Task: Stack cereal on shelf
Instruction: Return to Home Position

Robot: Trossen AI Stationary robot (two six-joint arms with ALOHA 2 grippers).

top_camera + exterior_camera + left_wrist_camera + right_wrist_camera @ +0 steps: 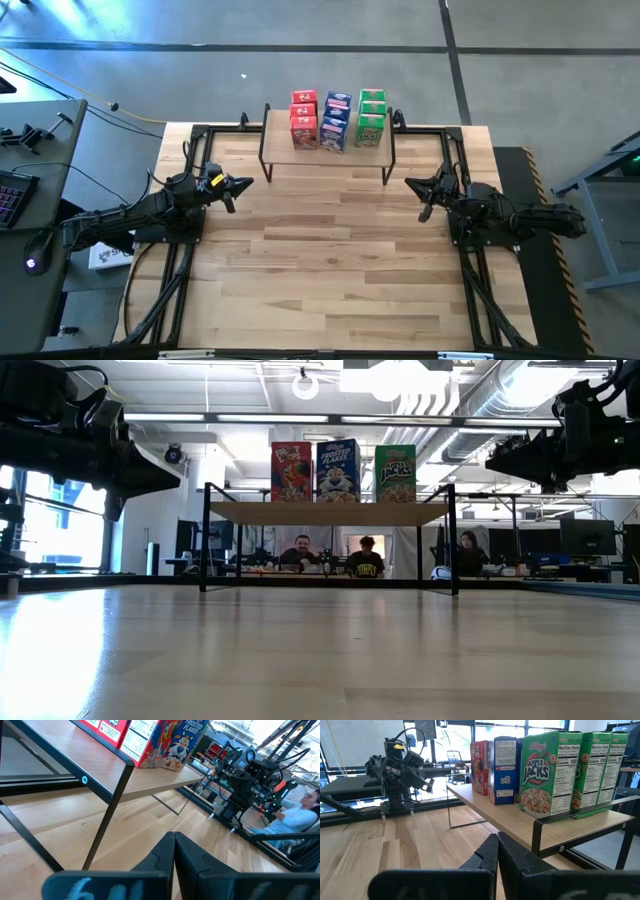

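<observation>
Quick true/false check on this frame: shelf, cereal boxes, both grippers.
1. Every one of the cereal boxes stands on the shelf. True.
2. The blue boxes sit between the red boxes and the green boxes. True.
3. The left gripper holds a red box. False: it is shut on nothing, away from the shelf.
4. The right gripper is open above the shelf. False: it is shut, beside the shelf over the table.

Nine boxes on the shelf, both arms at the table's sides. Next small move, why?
Likely just fold both arms down to rest; no more picking. The red cereal, blue cereal and green cereal rows all stand on the shelf, and the left pincer and right pincer are shut, empty, clear of it.
</observation>
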